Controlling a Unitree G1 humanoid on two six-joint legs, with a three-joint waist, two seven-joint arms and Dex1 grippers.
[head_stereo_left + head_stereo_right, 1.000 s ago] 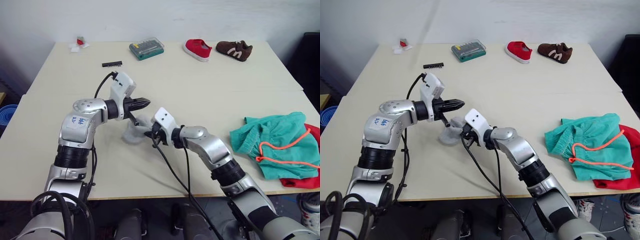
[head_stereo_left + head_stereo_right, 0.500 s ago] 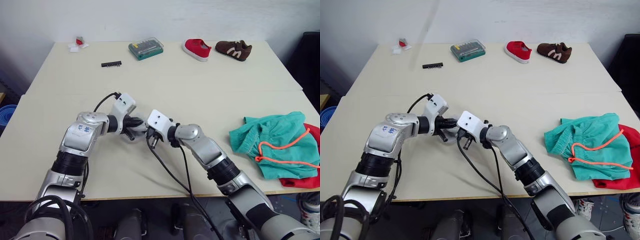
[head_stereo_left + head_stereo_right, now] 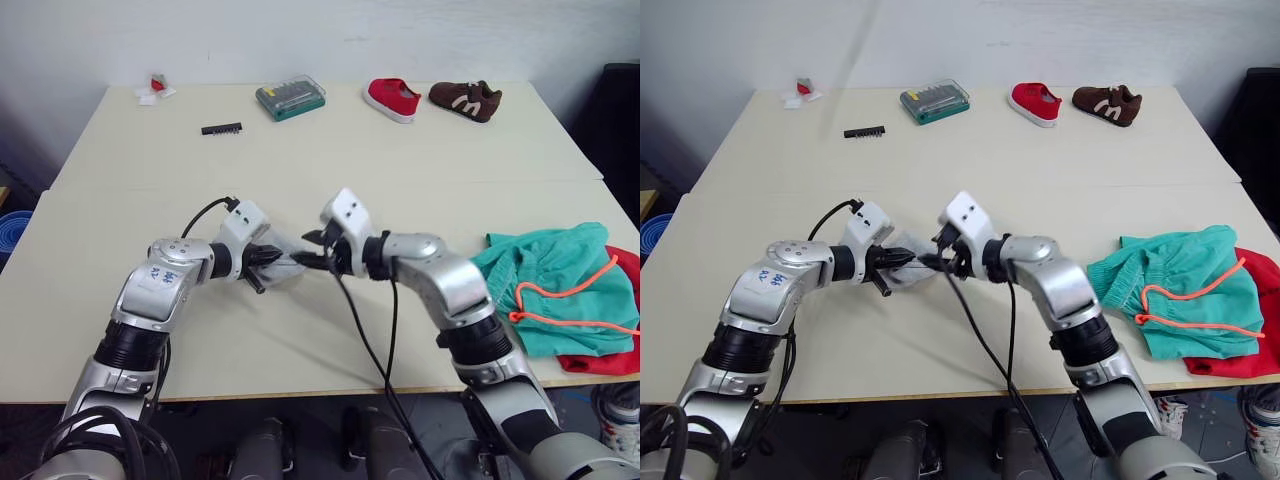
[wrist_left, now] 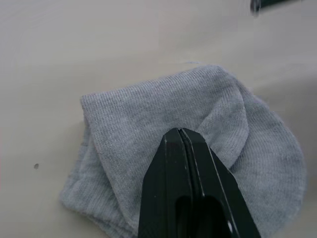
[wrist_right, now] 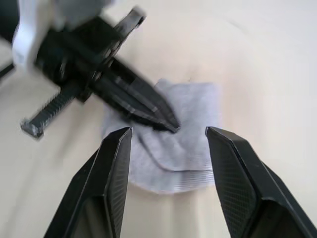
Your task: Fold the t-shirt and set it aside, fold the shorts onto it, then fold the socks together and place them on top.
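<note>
On the table [image 3: 420,160], well to the left of the shorts [image 3: 555,285], we have the socks [image 4: 188,129] lying folded, now pressed flat under our left gripper [image 4: 181,136], its fingers shut together. Our right gripper [image 5: 168,144] has risen a little but stays over them, fingers half open, empty and closing, so folding looks still in progress.

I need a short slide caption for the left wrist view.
Left gripper, shut, pressing its tip on the folded grey socks on the table.

You're seeing the grey socks [image 4: 148,124] lying folded mid-table, the teal shorts [image 3: 545,285] covering the red t-shirt [image 3: 610,355] at right.
</note>
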